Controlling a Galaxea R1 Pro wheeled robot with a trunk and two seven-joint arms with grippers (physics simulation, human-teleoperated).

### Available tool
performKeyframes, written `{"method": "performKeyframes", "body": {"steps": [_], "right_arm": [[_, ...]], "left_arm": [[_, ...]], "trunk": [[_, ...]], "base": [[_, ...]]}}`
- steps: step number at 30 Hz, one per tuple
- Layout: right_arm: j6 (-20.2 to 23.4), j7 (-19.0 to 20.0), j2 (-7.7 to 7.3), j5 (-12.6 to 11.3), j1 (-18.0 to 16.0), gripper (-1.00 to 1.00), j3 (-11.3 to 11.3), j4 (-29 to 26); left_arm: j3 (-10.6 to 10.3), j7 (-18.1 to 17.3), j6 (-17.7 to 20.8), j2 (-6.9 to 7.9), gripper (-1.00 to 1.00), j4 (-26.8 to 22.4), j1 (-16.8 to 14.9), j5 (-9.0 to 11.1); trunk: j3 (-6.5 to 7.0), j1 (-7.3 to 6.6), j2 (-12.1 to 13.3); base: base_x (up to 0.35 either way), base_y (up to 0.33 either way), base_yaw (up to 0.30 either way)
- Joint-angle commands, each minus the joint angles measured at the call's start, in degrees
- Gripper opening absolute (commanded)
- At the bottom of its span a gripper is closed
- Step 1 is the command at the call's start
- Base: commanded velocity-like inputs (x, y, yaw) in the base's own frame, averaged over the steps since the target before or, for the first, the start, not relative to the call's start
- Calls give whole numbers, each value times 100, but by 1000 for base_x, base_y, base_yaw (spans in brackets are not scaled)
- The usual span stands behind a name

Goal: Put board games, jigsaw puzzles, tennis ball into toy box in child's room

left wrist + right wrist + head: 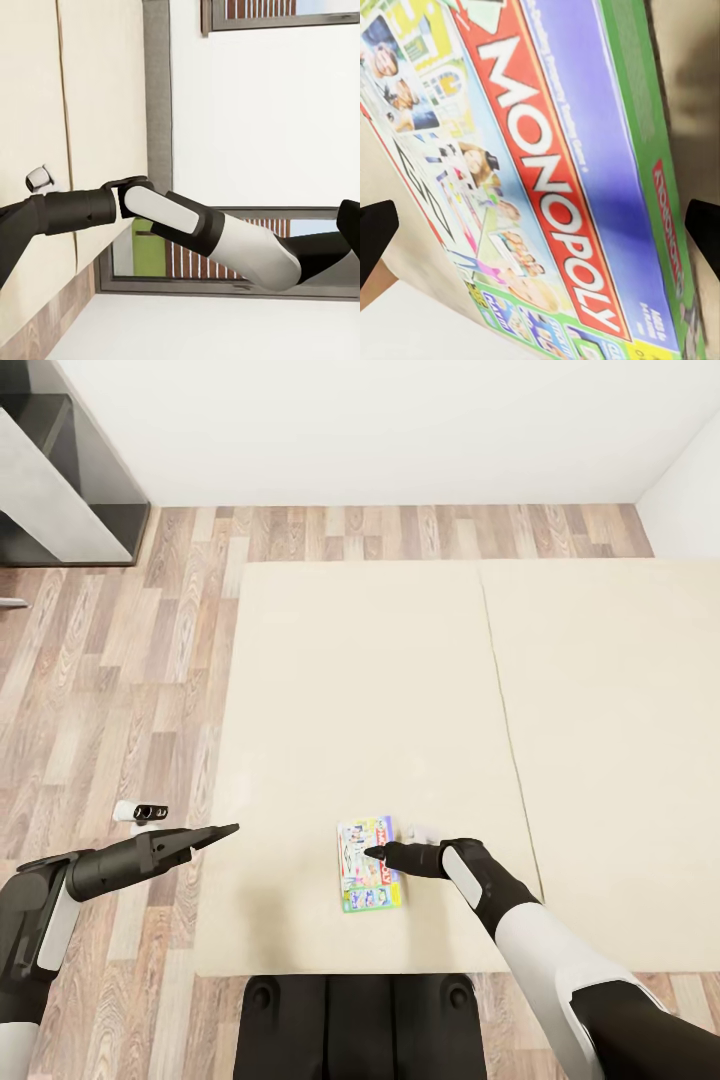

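The Monopoly box (pixel 547 180) looks like glossy printed cardboard. The bed (pixel 420 690) has matt beige cloth. The floor (pixel 110 690) is grained wood planks.

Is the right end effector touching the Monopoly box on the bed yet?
Cannot tell. In the right wrist view the Monopoly box lies between the open fingertips with gaps either side; the head view's right end effector overlaps it, hiding any contact.
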Motion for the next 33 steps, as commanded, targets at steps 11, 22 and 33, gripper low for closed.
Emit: {"method": "performKeyframes", "body": {"steps": [11,22,33], "right_arm": [[17,1,3,-12,4,100,15,1],[17,1,4,-12,3,100,15,-1],[14,1,-2,-12,1,100,15,1]], "left_arm": [[-1,-23,60,1,100,0,-2,-4],[-1,-23,60,1,100,0,-2,-4],[-1,-23,60,1,100,0,-2,-4]], "trunk": [[-6,4,-6],[-6,4,-6],[-6,4,-6]], "base": [[0,18,1],[0,41,0],[0,1,0]]}}
